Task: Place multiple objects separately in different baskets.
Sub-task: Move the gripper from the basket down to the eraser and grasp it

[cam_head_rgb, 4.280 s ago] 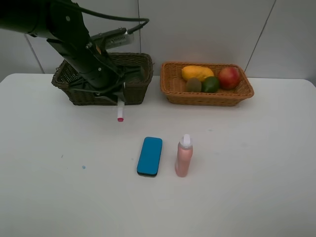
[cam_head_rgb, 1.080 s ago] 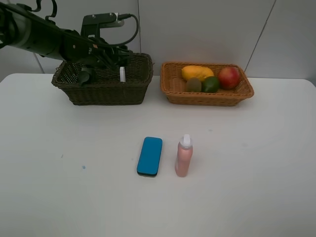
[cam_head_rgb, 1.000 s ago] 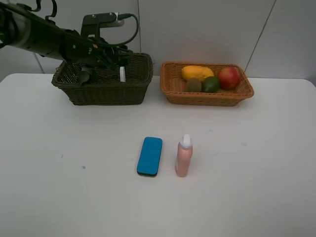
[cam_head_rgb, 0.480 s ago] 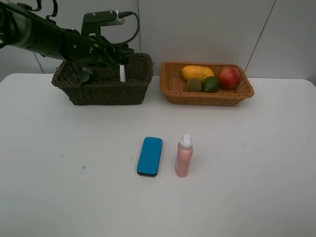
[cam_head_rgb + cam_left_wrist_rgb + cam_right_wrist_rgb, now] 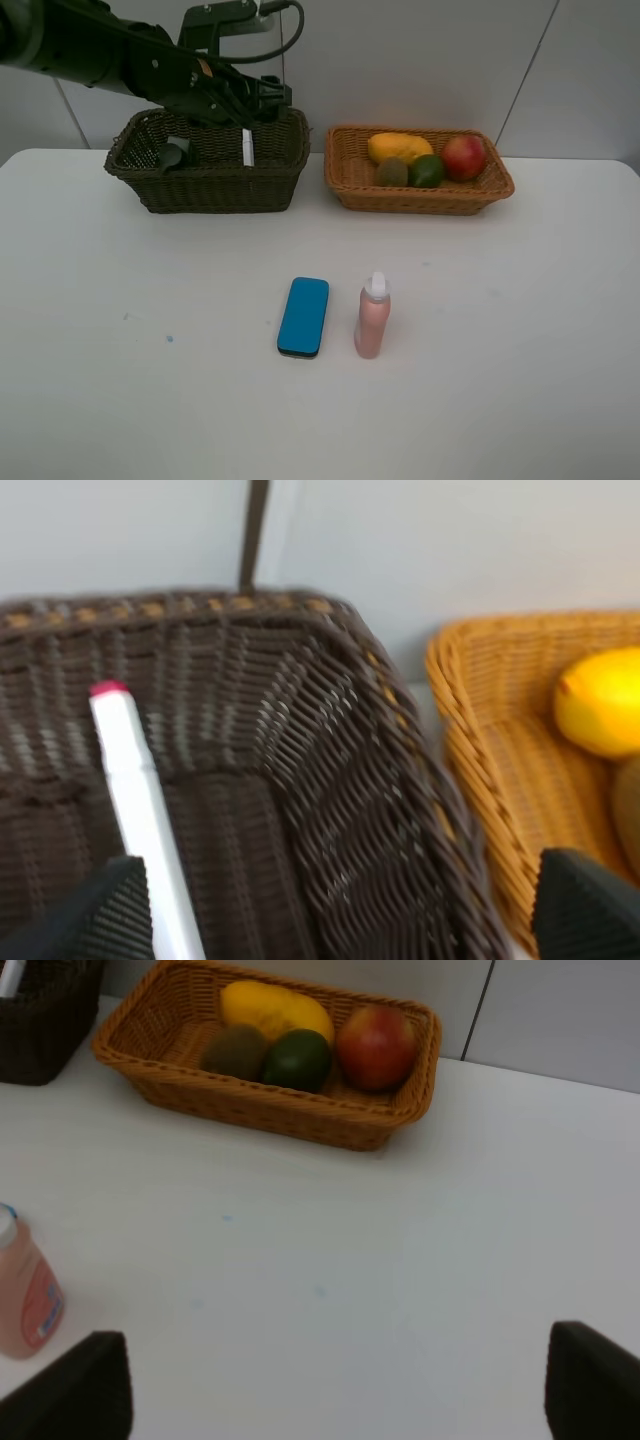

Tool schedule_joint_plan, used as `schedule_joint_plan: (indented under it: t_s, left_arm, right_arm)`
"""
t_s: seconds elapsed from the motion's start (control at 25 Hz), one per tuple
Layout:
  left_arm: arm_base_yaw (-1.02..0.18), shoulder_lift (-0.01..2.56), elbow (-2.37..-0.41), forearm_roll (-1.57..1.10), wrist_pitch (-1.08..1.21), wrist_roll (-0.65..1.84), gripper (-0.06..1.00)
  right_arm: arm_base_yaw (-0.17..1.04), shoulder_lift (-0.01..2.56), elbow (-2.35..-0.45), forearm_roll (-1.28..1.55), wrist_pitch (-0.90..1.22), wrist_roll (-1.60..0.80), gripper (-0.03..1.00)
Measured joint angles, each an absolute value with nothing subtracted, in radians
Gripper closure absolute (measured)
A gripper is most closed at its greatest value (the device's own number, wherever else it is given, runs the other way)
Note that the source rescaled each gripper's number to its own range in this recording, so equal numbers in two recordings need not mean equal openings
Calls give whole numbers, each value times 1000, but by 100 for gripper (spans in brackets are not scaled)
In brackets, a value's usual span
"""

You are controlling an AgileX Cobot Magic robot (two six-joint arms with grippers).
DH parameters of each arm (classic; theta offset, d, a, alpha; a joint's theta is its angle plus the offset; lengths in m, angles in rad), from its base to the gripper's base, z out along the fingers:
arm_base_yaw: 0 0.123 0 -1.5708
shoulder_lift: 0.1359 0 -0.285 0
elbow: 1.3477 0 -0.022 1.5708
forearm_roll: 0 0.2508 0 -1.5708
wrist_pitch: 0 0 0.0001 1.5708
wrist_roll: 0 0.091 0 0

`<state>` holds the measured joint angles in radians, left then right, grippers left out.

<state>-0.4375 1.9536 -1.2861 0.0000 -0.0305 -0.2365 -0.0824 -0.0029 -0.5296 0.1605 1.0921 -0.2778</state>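
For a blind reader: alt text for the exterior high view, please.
A robot arm hangs over a dark basket holding a marker; the orange basket alongside holds four fruits. A blue eraser and pink spray bottle sit on the table.

White table (image 5: 150, 400), pale panelled wall (image 5: 420, 60).

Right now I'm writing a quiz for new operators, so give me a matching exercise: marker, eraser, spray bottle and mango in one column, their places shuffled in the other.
Things:
1. white marker
2. blue eraser
3. pink spray bottle
4. yellow mango

Places:
A. standing upright on the table
B. in the orange-tan basket
C. lying flat on the table
D. propped inside the dark basket

Pairs: 1-D, 2-C, 3-A, 4-B
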Motion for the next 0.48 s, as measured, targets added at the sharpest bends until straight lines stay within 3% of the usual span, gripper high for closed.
schedule_joint_plan:
  t_s: [0.48]
  left_arm:
    - [-564,1901,-1289,0,254,-402,-6]
  right_arm:
    - [-82,-3,-530,160,1092,-278,-3]
